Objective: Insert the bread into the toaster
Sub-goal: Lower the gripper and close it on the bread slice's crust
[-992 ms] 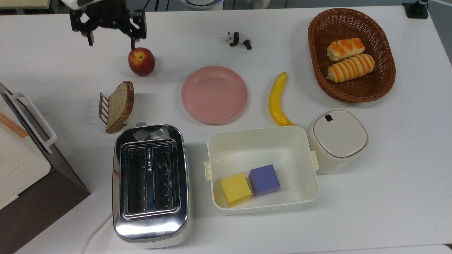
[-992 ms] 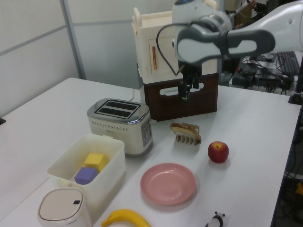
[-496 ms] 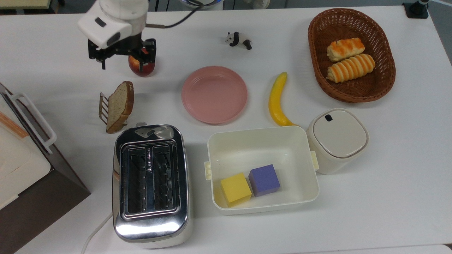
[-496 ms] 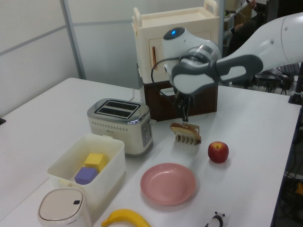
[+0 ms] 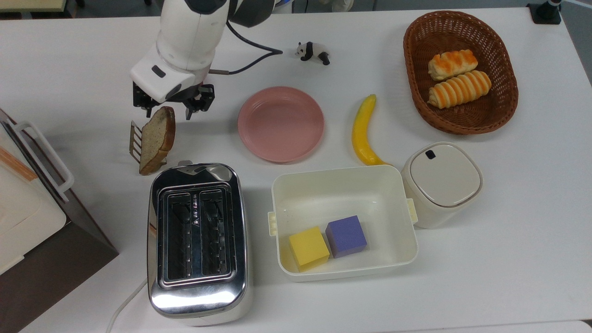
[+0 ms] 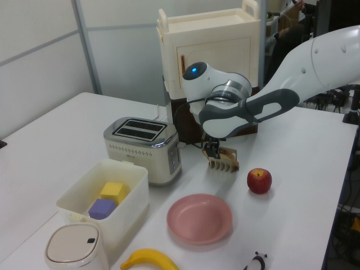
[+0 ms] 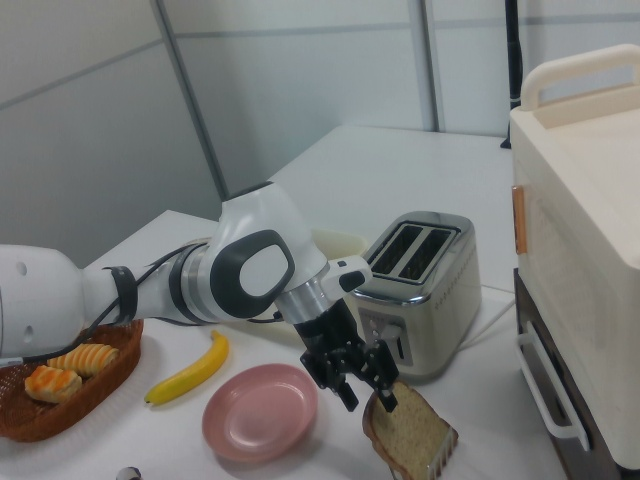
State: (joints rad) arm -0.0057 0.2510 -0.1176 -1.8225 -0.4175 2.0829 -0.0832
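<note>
The bread [image 5: 157,138], a tan speckled slice with a brown crust, leans upright in a small wire rack [image 5: 135,142] just behind the toaster [image 5: 198,240]. The chrome toaster has two dark slots, both with nothing in them. My gripper [image 5: 169,110] is open, with one finger on each side of the slice's rounded top edge. In the right view the gripper [image 7: 365,390] hangs just above the bread [image 7: 415,437], in front of the toaster [image 7: 420,290]. In the left view the gripper [image 6: 212,151] is at the rack [image 6: 223,159].
A red apple [image 6: 259,180] sits beside the rack. A pink plate [image 5: 280,124], a banana [image 5: 363,132], a wicker basket [image 5: 413,88] of rolls, a white bin [image 5: 342,170] with two cubes, a lidded white pot [image 5: 441,182] and a brown-and-white cabinet [image 5: 27,222] stand around.
The arm came almost straight down; the open gripper now straddles the top of the slice. The bread has not moved.
</note>
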